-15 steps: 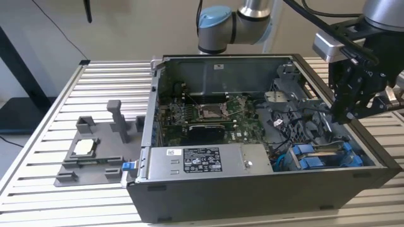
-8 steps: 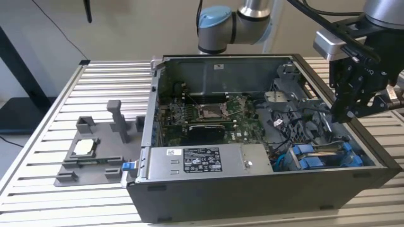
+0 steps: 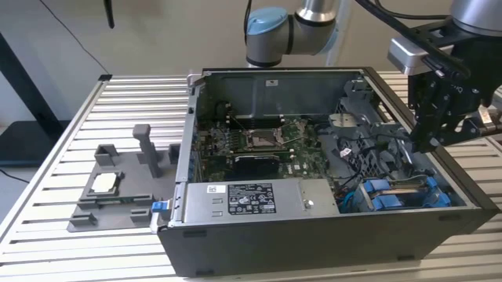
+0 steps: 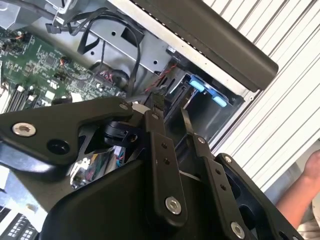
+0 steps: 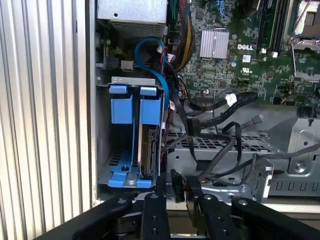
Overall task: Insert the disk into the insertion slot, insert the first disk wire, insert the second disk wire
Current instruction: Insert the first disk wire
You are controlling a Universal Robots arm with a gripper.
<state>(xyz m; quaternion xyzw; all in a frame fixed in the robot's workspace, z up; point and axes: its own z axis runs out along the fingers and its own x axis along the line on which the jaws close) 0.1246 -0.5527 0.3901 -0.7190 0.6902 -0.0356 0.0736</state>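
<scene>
From my station I see the disk (image 5: 149,152), a flat silver-grey hard drive in a bright blue plastic carrier, already standing on edge inside the insertion slot (image 5: 132,81), the narrow dark-grey metal drive cage with bright blue tabs. In the exterior view that cage (image 3: 379,189) sits in the near corner of the open black computer case (image 3: 314,247), towards the exterior view's right, just beside the silver power-supply box with a white sticker (image 3: 251,200).

The black gripper (image 5: 176,189) hangs over the case edge just beside the cage. In the first wrist view its two fingers stand part open around a small black wire connector (image 5: 176,182), which stands up between the tips. In the second wrist view the same connector (image 4: 157,97) pokes out past the gripper (image 4: 171,114), pointing towards the blue tabs (image 4: 205,90). It is close to the cage but apart from the disk.

Loose black cables (image 5: 220,145) lie between the cage and the green motherboard (image 3: 267,141). The case rests on a slatted metal surface (image 3: 133,94), with a grey plastic fixture (image 3: 117,194) towards the exterior view's left. A person's hand (image 4: 305,185) shows at the surface edge.
</scene>
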